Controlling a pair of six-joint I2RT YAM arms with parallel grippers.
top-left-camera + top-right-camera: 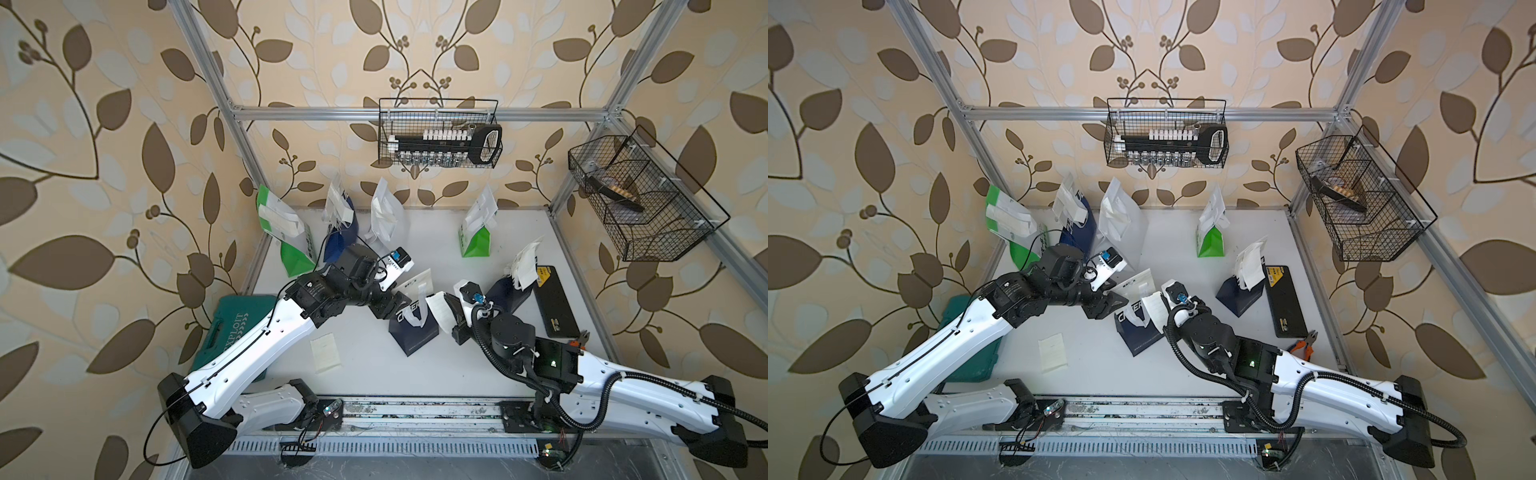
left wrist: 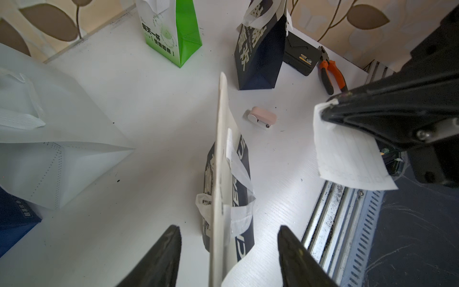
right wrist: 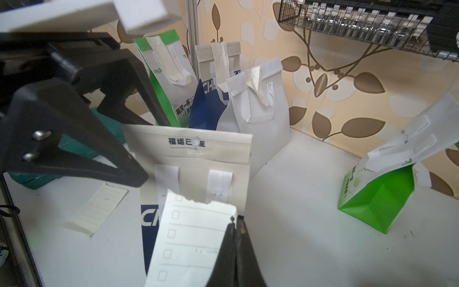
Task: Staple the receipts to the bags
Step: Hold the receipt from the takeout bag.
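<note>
Although its jaws stood wide, the left gripper (image 2: 228, 227) held nothing: the folded cream top of the central navy bag (image 1: 415, 338) ran lengthwise into the gap, clear of both fingers (image 2: 161, 256). Across that bag, the right gripper (image 3: 236, 220) was clamped tight on a receipt (image 3: 196, 238), pinching a corner by its torn short end. The slip's long axis ran back along the gripper, and the torn end pointed at the bag's handled face, near it but apart.

The bag stood upright about mid-bench, its fold running roughly toward the right edge. Just beyond it a pink stapler (image 2: 262, 119) lay on bare surface, short of the right-hand navy bag (image 1: 505, 293). A black case (image 1: 555, 299) and orange pliers (image 1: 1307, 352) lined the right edge.

A loose receipt (image 1: 325, 353) lay flat toward the near-left, its long axis roughly near-to-far, with bare bench (image 1: 374, 382) around it out to the near edge. Three bags crowded the far-left corner: a green-and-white bag (image 1: 295, 257), a blue bag (image 1: 337, 245) and a white bag (image 1: 386, 216). A second green bag (image 1: 476, 245) stood by the far edge, with open surface between it and the centre. A teal case (image 1: 232, 328) lay at the left edge beneath the left arm.
</note>
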